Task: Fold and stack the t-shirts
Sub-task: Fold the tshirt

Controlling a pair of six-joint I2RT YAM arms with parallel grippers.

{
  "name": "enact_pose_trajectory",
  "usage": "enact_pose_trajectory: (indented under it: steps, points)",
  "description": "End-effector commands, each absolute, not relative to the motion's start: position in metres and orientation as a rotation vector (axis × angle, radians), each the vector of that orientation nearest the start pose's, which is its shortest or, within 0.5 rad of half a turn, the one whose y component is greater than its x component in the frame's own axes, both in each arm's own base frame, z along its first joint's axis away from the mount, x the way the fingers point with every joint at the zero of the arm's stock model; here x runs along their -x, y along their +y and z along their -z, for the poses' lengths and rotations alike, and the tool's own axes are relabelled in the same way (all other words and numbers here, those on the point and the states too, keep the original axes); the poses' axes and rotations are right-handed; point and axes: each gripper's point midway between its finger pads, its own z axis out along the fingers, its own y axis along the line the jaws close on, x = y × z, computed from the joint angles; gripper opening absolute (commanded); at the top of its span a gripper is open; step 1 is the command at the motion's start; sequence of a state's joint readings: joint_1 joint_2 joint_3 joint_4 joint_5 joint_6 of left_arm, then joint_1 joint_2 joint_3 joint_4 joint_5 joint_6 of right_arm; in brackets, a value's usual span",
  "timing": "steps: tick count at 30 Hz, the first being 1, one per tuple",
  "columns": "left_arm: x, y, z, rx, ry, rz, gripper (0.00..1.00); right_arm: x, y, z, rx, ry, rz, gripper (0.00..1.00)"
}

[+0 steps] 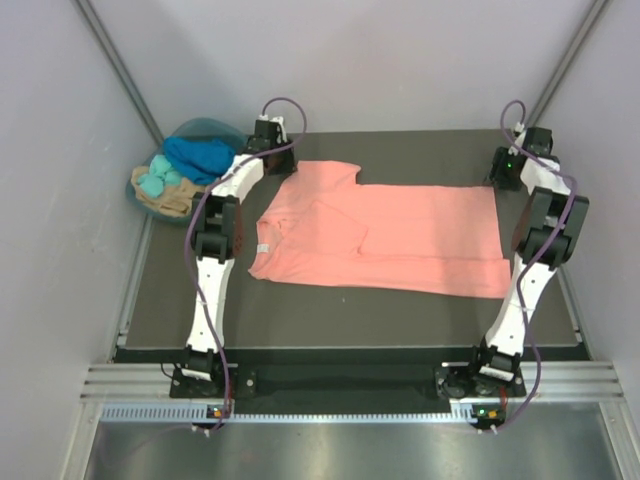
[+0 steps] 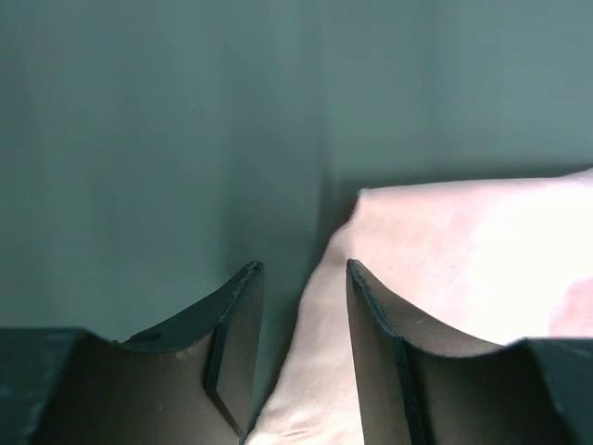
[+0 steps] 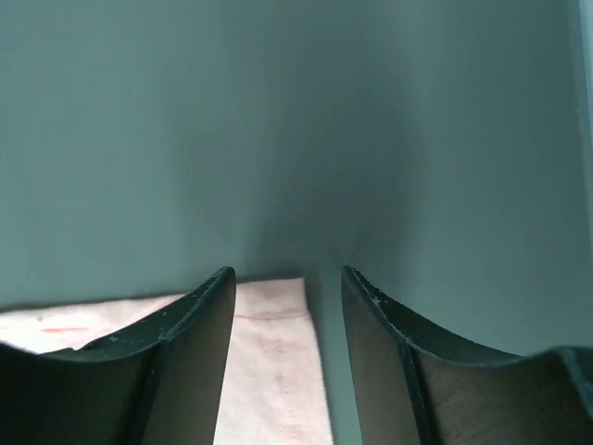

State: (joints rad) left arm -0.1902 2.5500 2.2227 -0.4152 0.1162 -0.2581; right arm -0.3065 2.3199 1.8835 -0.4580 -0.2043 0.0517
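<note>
A salmon-pink t-shirt [image 1: 400, 235] lies spread flat on the dark table [image 1: 330, 315], one sleeve folded in over its chest. My left gripper [image 1: 272, 150] hovers at the shirt's far left corner. In the left wrist view that gripper [image 2: 303, 269] is open, and the pink cloth's edge [image 2: 463, 250] runs under the gap. My right gripper [image 1: 505, 172] is at the shirt's far right corner. It [image 3: 287, 273] stands open over the hem corner [image 3: 269, 371]. Royal blue [image 1: 200, 155], turquoise [image 1: 155, 180] and tan [image 1: 170, 200] t-shirts are heaped at the far left.
A round teal basket [image 1: 205, 126] holds the heaped shirts off the table's far left corner. Grey walls close in the back and both sides. A metal rail [image 1: 340, 385] with both arm bases runs along the near edge.
</note>
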Motion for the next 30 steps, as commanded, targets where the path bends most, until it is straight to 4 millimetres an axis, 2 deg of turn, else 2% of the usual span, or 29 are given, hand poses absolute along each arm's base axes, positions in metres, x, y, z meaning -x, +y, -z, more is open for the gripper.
enact_pose_trajectory:
  steps: [1,3,5,6,11,17,20,21,24,28,30]
  points:
    - [-0.634,-0.161,-0.035,-0.009,2.316,0.439,0.46,-0.557,-0.148,-0.045,-0.354,2.417,-0.128,0.5]
    - [-0.634,-0.164,-0.037,-0.014,2.309,0.48,0.45,-0.553,-0.14,-0.037,-0.333,2.448,-0.181,0.5]
    - [-0.633,-0.167,-0.035,-0.011,2.306,0.524,0.44,-0.555,-0.14,-0.037,-0.321,2.456,-0.195,0.5]
    - [-0.631,-0.171,-0.035,-0.02,2.308,0.556,0.43,-0.551,-0.139,-0.029,-0.328,2.484,-0.197,0.49]
    - [-0.63,-0.175,-0.034,-0.013,2.306,0.599,0.37,-0.547,-0.137,-0.028,-0.323,2.497,-0.203,0.43]
    - [-0.63,-0.191,-0.051,-0.023,2.256,0.728,0.17,-0.546,-0.137,-0.03,-0.316,2.484,-0.214,0.28]
    - [-0.631,-0.196,-0.061,-0.021,2.232,0.774,0.04,-0.55,-0.135,-0.037,-0.302,2.464,-0.227,0.15]
    - [-0.631,-0.197,-0.066,-0.021,2.222,0.784,0.0,-0.552,-0.134,-0.04,-0.297,2.45,-0.236,0.07]
    - [-0.631,-0.199,-0.083,-0.012,2.198,0.806,0.0,-0.557,-0.134,-0.053,-0.277,2.413,-0.241,0.0]
    - [-0.631,-0.196,-0.115,0.009,2.159,0.789,0.0,-0.56,-0.133,-0.07,-0.259,2.366,-0.23,0.0]
    - [-0.63,-0.192,-0.124,0.017,2.149,0.763,0.0,-0.562,-0.138,-0.082,-0.257,2.336,-0.198,0.0]
